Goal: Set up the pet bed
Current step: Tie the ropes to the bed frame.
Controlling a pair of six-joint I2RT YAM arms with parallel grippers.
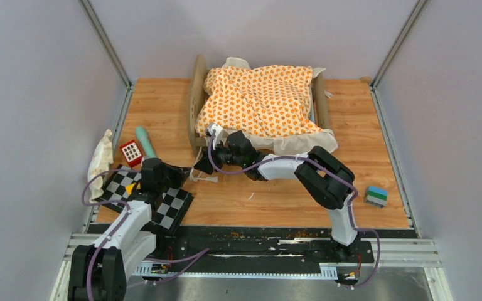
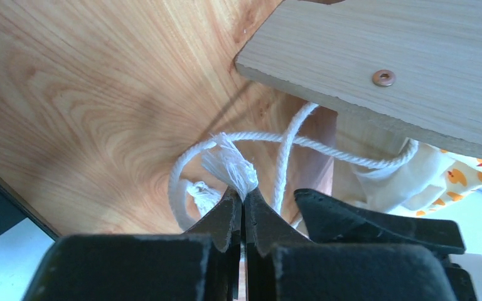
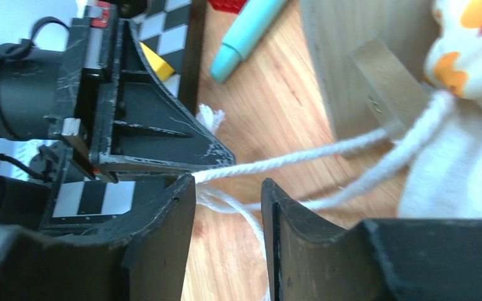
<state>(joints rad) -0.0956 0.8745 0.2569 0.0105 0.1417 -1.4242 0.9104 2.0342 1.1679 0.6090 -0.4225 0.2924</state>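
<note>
The pet bed (image 1: 196,103) stands upright at 12 o'clock on the table (image 1: 376,163). It is a light-wood frame with two rounded end boards at its 9 and 3 o'clock sides. An orange-patterned cushion (image 1: 257,100) lies crumpled over it, hiding the base and spilling past its 6 o'clock edge.

A checkered board (image 1: 176,210) lies near left, a red block (image 1: 131,152) and teal stick (image 1: 145,142) just behind; a blue-green block (image 1: 376,196) sits right
</note>
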